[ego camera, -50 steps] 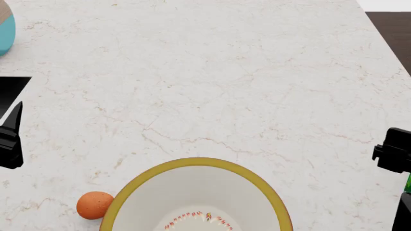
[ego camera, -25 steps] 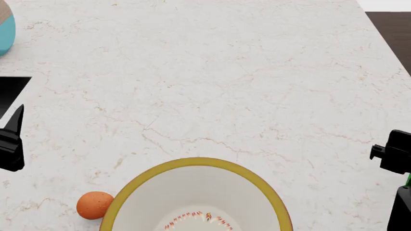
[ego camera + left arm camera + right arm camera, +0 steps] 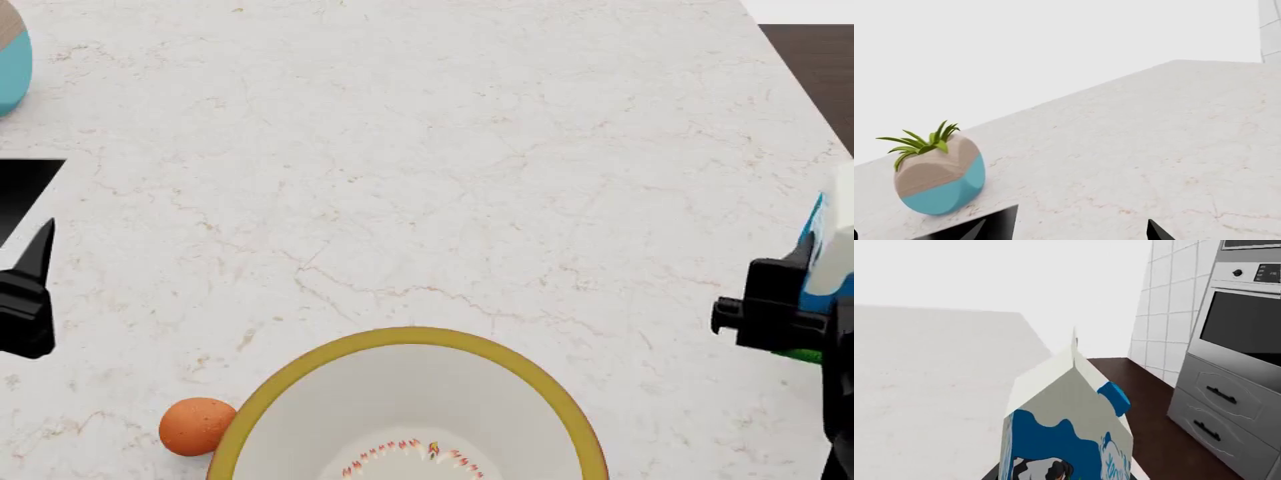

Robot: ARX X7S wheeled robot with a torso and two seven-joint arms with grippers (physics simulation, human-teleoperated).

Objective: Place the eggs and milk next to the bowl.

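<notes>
The bowl (image 3: 274,392), white with a mustard-yellow rim, sits at the near edge of the marble counter, cut off by the head view's bottom. One orange-brown egg (image 3: 196,426) lies against its left side. The milk (image 3: 1067,432), a blue and white carton with a cow picture, stands upright in my right gripper (image 3: 790,318), which is shut on it at the counter's right edge; the milk (image 3: 835,252) barely shows there. My left gripper (image 3: 27,300) hangs at the far left, open, its fingertips (image 3: 1156,232) wide apart with nothing between them.
A teal and brown planter (image 3: 939,180) with green leaves stands at the counter's far left (image 3: 8,60). A black recess (image 3: 24,190) lies beside my left gripper. Right of the counter are dark floor (image 3: 807,60) and an oven (image 3: 1244,340) with drawers.
My right gripper has moved left and farther onto the counter, and the milk carton now shows at the head view's right edge. The left gripper, the egg and the bowl have stayed put.
</notes>
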